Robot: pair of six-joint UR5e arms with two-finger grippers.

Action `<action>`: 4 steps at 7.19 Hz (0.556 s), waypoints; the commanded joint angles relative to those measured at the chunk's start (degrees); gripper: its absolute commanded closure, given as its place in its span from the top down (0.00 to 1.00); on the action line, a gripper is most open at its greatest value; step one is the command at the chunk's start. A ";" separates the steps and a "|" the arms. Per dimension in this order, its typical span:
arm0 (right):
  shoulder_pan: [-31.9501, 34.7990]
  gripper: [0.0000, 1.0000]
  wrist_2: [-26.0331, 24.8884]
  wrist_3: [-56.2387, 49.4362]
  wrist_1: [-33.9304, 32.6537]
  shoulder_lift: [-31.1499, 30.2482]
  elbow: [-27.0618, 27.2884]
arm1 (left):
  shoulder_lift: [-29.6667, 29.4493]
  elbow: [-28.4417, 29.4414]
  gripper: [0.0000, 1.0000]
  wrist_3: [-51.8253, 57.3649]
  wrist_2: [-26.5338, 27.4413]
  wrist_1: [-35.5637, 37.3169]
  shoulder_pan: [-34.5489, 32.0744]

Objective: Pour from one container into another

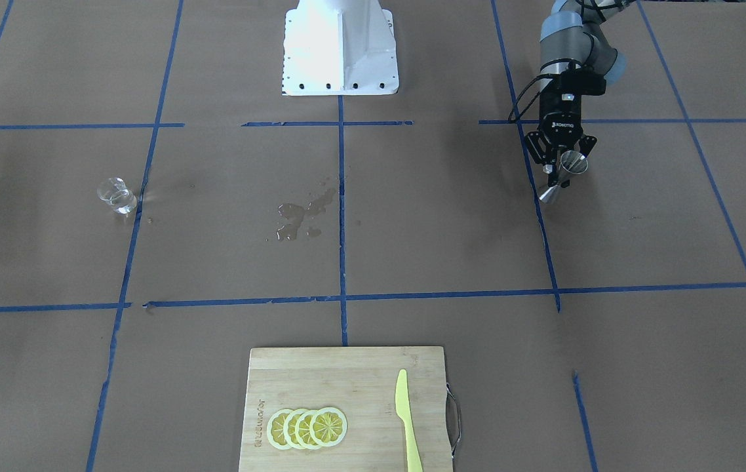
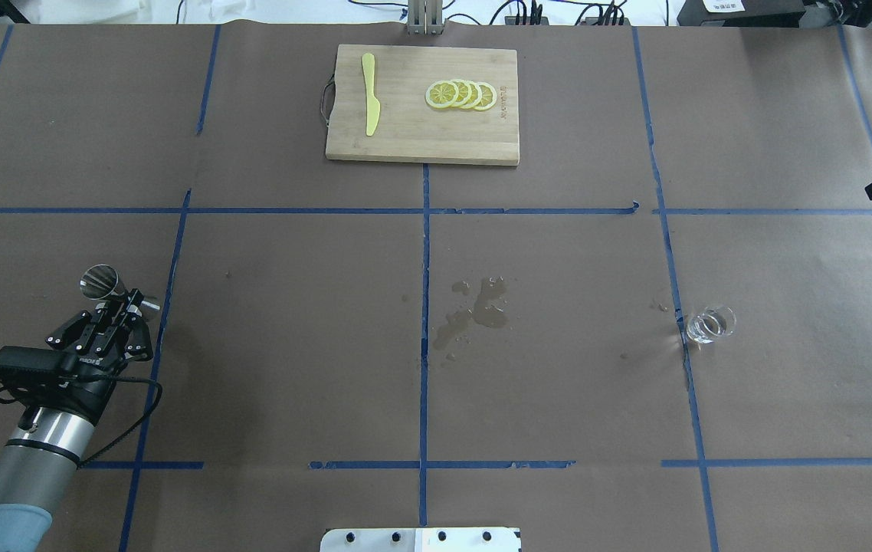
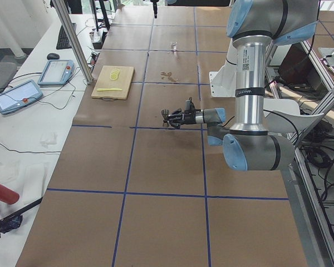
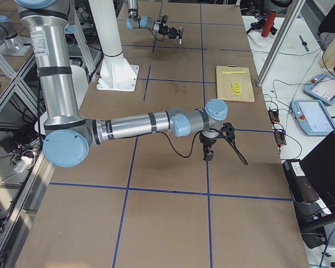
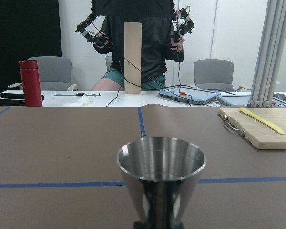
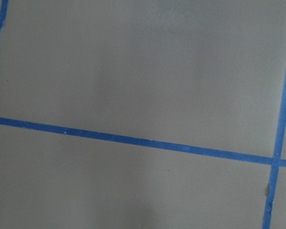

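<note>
The steel jigger [image 1: 573, 162] is held at its narrow waist by my left gripper [image 1: 562, 176], shut on it, on the table's left side. From overhead the jigger [image 2: 99, 280] sticks out past the left gripper [image 2: 128, 297]. In the left wrist view its open upper cone [image 5: 160, 164] fills the lower middle. The clear glass cup [image 2: 709, 324] stands alone far off on the right side, by a blue tape line, also seen as the cup [image 1: 116, 195]. My right gripper [image 4: 207, 152] hangs over the table near its right end; I cannot tell its state.
A wet spill [image 2: 474, 310] marks the table's middle. At the far edge a wooden cutting board [image 2: 421, 146] carries a yellow knife [image 2: 369, 92] and lemon slices [image 2: 460, 94]. A person [image 5: 133, 43] sits beyond the table.
</note>
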 commanded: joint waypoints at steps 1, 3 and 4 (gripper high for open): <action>-1.13 1.00 -0.02 2.79 0.00 1.06 1.36 | -2.39 -0.49 0.00 4.12 -0.09 -0.95 0.21; -2.10 1.00 -0.10 3.67 2.96 0.54 2.16 | -5.99 -1.01 0.00 8.62 -0.35 -1.13 0.21; -2.28 1.00 -0.19 5.16 4.29 0.28 2.16 | -7.66 -1.54 0.00 9.33 -0.44 -1.13 0.21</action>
